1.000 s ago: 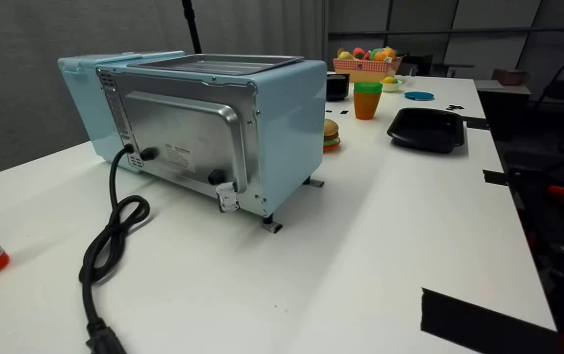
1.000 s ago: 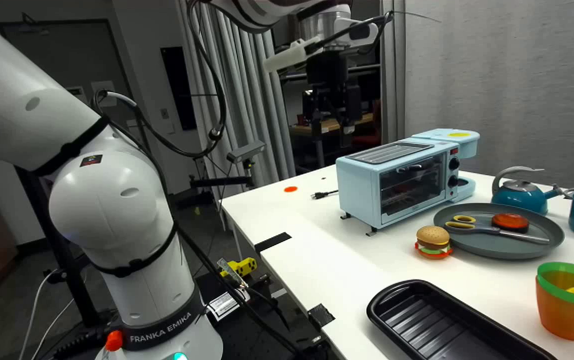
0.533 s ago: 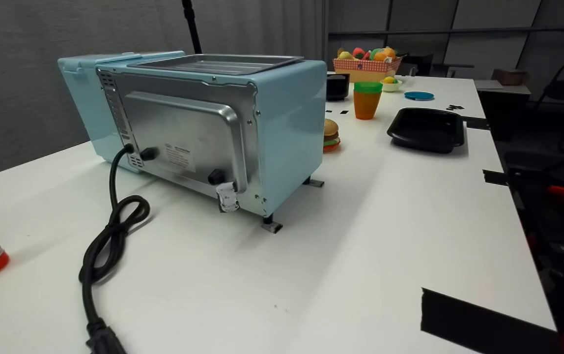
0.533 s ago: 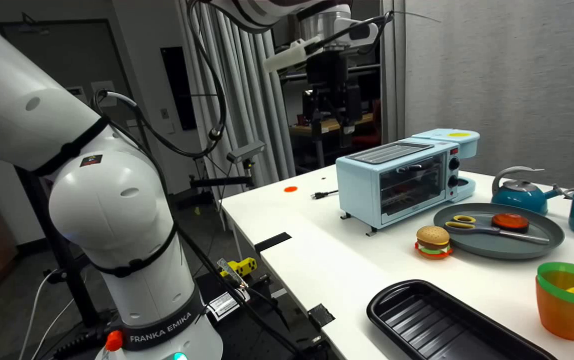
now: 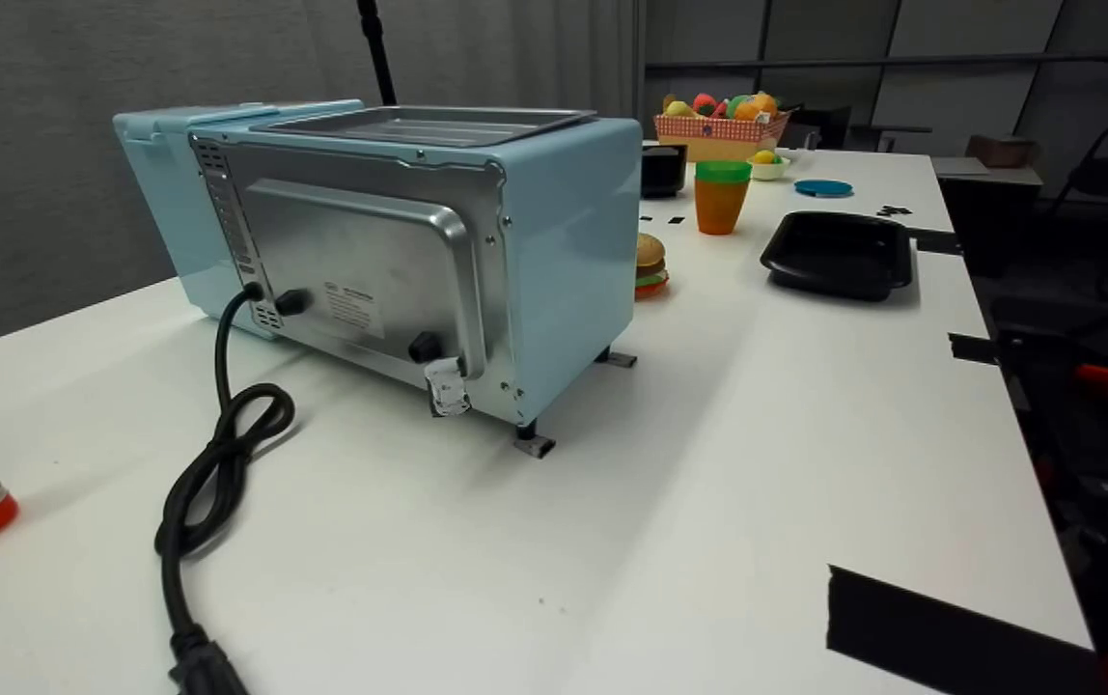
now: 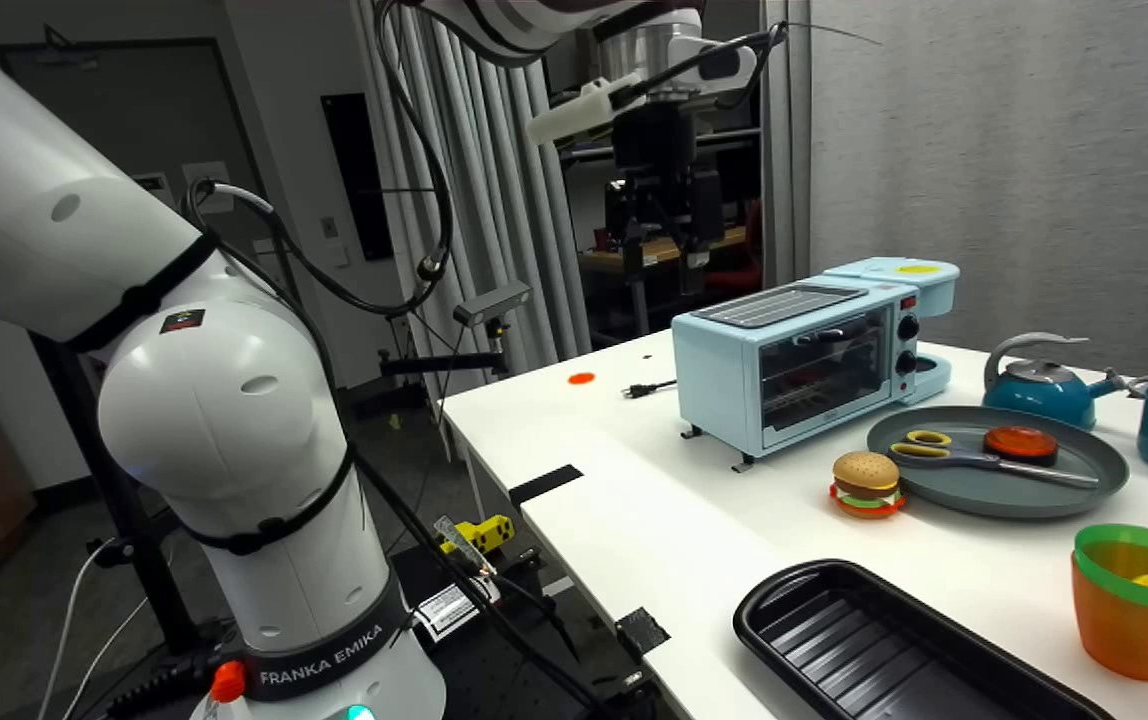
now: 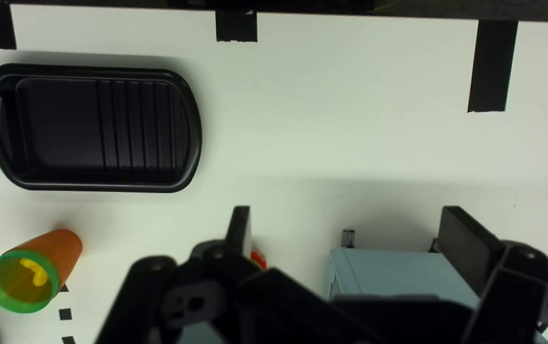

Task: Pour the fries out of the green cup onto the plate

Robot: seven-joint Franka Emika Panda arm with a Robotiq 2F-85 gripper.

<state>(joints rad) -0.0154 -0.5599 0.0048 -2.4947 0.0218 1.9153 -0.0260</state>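
Both fingers (image 7: pixel 467 251) of our gripper (image 6: pixel 665 262) are standing wide apart, gripping nothing, higher than the toaster oven (image 6: pixel 804 362). Well apart from it, we are seeing the green cup (image 6: pixel 1139 630) standing upright (yellow fries (image 7: pixel 39 273) are showing inside); the plate (image 6: pixel 959 492) is lying nearer the oven.

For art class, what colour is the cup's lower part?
Orange; the cup shows best in an exterior view.
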